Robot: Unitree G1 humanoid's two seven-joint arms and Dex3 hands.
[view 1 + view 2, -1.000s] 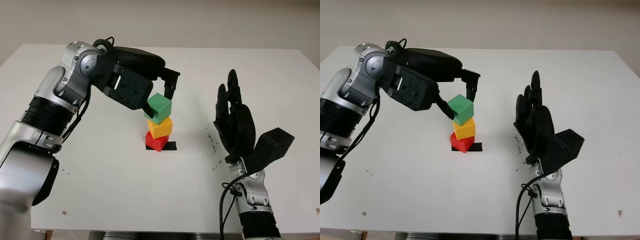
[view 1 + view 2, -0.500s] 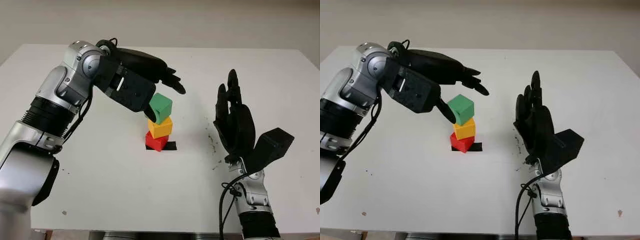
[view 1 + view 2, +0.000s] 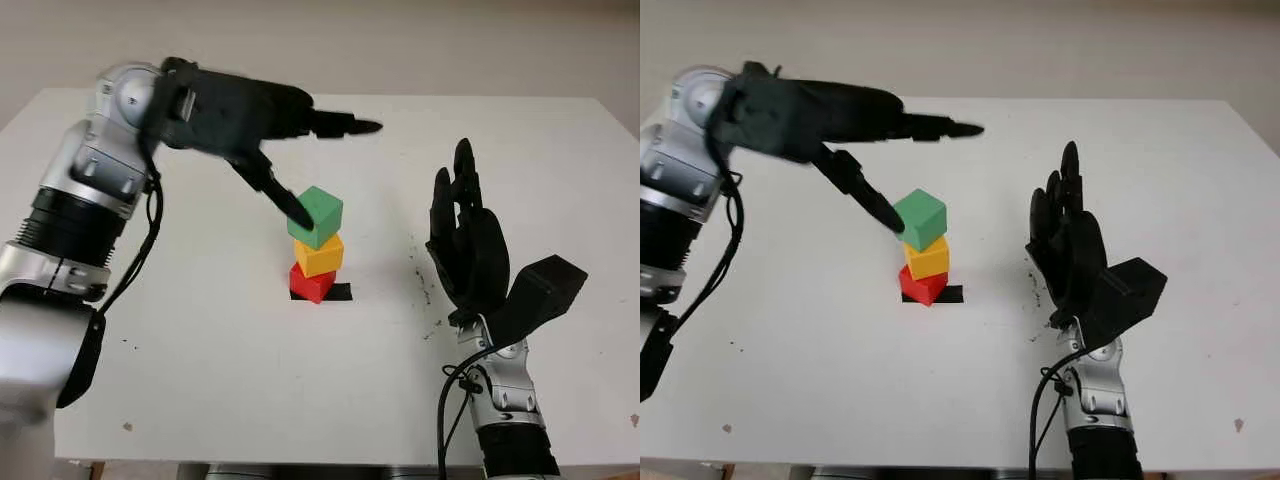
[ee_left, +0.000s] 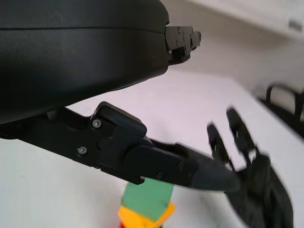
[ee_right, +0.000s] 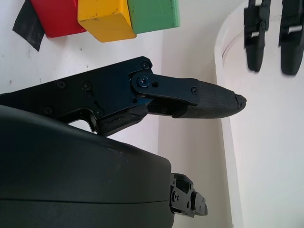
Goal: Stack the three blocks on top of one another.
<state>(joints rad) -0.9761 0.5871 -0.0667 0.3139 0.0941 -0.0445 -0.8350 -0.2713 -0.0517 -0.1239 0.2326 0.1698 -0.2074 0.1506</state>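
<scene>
Setting: robotics lab or test room. Evidence: plain white tabletop (image 3: 200,380) against a bare pale wall (image 3: 400,45); black tape marker (image 3: 338,293) on the tabletop; no household furnishings.

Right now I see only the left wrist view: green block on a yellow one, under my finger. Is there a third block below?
Observer: Yes. A red block sits under the yellow block, with the green block on top.
Operator: Does the stack stand on something?
Observer: On a strip of black tape on the white table.
Operator: Does my left hand hold the green block?
Observer: No. The left hand is open above the stack; one fingertip is at the green block's left face.
Operator: And the right hand?
Observer: The right hand is open, upright, right of the stack.
</scene>
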